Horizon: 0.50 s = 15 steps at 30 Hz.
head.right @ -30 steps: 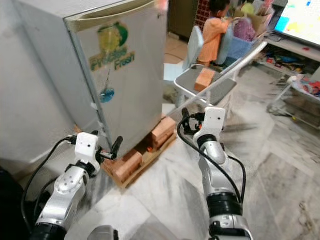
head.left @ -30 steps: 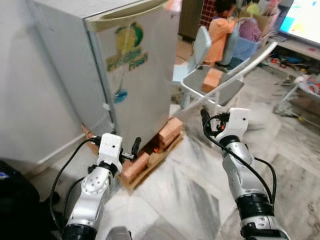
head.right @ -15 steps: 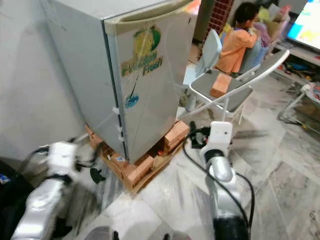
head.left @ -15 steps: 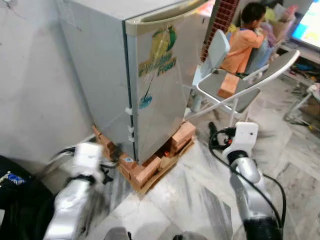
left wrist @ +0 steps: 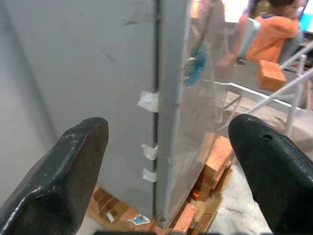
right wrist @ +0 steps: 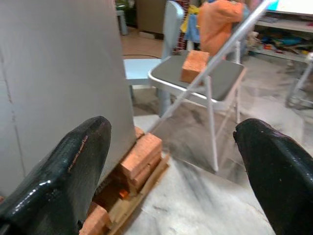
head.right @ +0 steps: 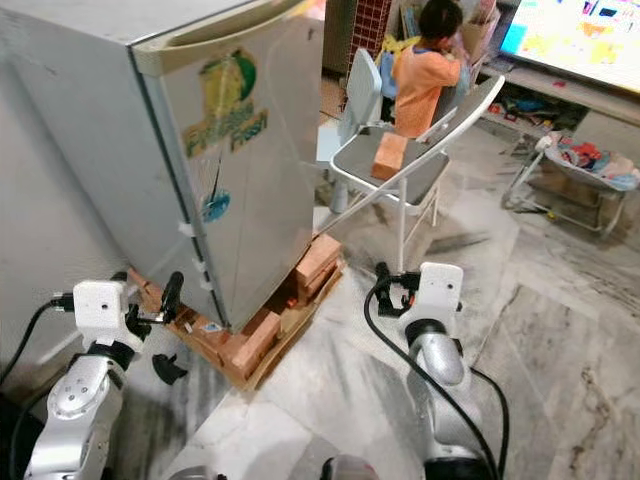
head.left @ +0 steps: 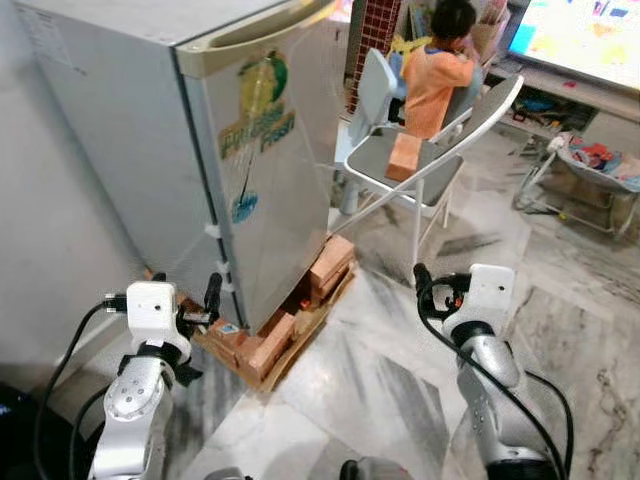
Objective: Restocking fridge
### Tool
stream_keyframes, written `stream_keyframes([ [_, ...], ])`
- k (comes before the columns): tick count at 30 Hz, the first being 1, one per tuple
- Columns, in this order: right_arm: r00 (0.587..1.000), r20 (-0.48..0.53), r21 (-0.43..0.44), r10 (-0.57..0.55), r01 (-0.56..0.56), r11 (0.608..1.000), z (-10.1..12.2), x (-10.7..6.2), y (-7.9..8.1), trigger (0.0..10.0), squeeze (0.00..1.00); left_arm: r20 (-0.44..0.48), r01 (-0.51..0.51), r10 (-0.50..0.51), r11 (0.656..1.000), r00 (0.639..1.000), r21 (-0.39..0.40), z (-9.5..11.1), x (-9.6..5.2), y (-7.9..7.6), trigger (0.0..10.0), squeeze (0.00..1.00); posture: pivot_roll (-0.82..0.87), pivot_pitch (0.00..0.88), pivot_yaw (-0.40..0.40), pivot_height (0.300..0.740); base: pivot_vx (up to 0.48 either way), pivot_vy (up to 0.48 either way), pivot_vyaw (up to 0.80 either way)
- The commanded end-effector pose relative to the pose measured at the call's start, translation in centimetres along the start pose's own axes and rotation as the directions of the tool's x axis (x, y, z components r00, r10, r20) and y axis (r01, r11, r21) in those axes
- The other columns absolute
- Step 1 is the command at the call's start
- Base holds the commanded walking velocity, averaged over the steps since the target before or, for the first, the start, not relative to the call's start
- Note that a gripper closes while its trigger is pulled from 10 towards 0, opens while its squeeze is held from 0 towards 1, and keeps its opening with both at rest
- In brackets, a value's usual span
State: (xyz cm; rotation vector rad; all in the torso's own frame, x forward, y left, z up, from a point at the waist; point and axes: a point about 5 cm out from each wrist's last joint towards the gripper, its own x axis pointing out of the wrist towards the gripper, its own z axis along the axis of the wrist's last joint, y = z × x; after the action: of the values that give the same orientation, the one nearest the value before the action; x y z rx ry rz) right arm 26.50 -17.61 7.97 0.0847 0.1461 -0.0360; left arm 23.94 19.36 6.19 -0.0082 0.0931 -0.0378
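The grey fridge (head.left: 150, 130) stands against the wall with its door (head.left: 275, 200) shut, a green fruit sticker on the front. It rests on red bricks (head.left: 330, 265) and a wooden pallet (head.left: 300, 335). My left gripper (head.left: 200, 330) is low at the fridge's hinge-side corner, open, nothing between its fingers (left wrist: 73, 166); the taped door seam lies straight ahead of it. My right gripper (head.left: 430, 295) hovers over the floor in front of the door, to its right, open and empty, fingers (right wrist: 78, 161) wide apart.
A grey folding chair (head.left: 440, 175) with a loose brick (head.left: 404, 157) on its seat stands just right of the fridge. Behind it a person in an orange shirt (head.left: 435, 75) sits on a blue chair. A bright screen (head.left: 590, 35) and a bouncer (head.left: 590, 165) are at the right. Marble floor (head.left: 370, 380) lies ahead.
The camera swung left and then back right, so the whole scene shifted. My left arm, low and blurred half a second ago, is still low beside the fridge corner.
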Motion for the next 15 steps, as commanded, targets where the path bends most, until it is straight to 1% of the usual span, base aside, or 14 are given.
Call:
stream_keyframes([
  [1, 1.0, 0.003, 0.013, 0.006, -0.006, 1.0, 0.4, 0.2, 0.2, 10.0, 0.0, -0.008, -0.015, 0.015, 1.0, 1.0, -0.001, 0.0, -0.1, 0.6, 10.0, 0.0, 0.1, 0.013, -0.038, 0.74, 0.0, 0.472, 0.0],
  [6, 1.0, 0.002, 0.012, 0.004, -0.005, 1.0, 0.4, 0.1, 0.3, 10.0, 0.0, -0.008, -0.003, 0.003, 1.0, 1.0, 0.001, 0.0, -0.2, 0.4, 10.0, 0.0, 0.09, 0.016, -0.036, 0.74, 0.0, 0.477, 0.0],
  [9, 0.998, 0.03, -0.037, 0.046, -0.045, 0.998, 0.9, 0.1, 0.8, 10.0, 0.0, -0.003, 0.016, -0.016, 1.0, 1.0, 0.002, 0.1, -0.2, 0.1, 10.0, 0.0, 0.09, 0.017, -0.035, 0.74, 0.0, 0.0, 0.0],
  [10, 0.998, 0.029, -0.025, 0.056, -0.056, 0.998, 0.9, 0.1, 1.1, 10.0, 0.0, -0.002, 0.022, -0.022, 1.0, 1.0, 0.01, 0.1, -0.2, 0.1, 10.0, 0.0, 0.09, 0.018, -0.033, 0.74, 0.0, 0.0, 0.0],
  [12, 0.998, 0.027, -0.019, 0.057, -0.057, 0.998, 0.9, 0.0, 1.3, 10.0, 0.0, -0.003, 0.017, -0.017, 1.0, 1.0, 0.022, 0.1, -0.2, 0.1, 10.0, 0.0, 0.09, 0.018, -0.034, 0.74, 0.0, 0.0, 0.0],
  [15, 0.999, 0.014, -0.014, 0.053, -0.052, 0.999, 0.7, -0.1, 1.3, 10.0, 0.0, -0.001, 0.02, -0.02, 0.999, 1.0, 0.037, 0.2, -0.1, 0.1, 10.0, 0.0, 0.09, 0.02, -0.034, 0.74, 0.0, 0.0, -0.71],
])
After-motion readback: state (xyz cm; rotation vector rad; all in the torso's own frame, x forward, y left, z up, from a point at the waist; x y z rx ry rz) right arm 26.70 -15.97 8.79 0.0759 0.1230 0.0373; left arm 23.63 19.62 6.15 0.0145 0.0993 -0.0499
